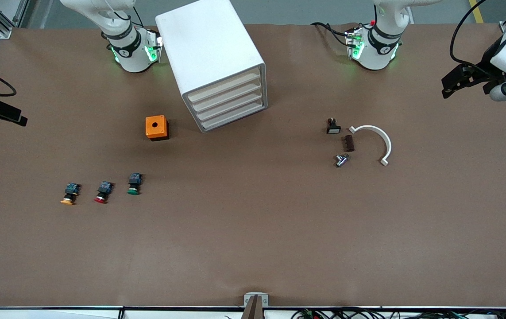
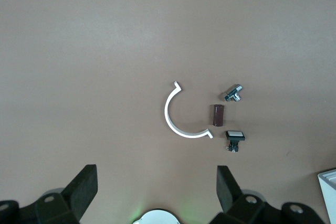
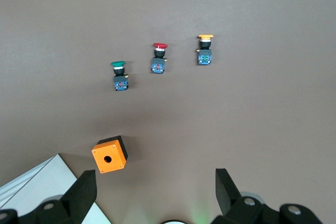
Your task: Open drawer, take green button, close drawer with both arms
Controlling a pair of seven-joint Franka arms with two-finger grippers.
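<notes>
The green-capped button lies on the bare table, nearer to the front camera than the orange box, and also shows in the right wrist view. The white drawer cabinet stands at the table's back with all its drawers shut. My right gripper is open and empty, held in the air at the right arm's end of the table. My left gripper is open and empty, held in the air at the left arm's end.
A red-capped button and a yellow-capped one lie beside the green one. An orange box with a hole sits by the cabinet. A white curved clip, brown block, metal fitting and small switch lie toward the left arm's end.
</notes>
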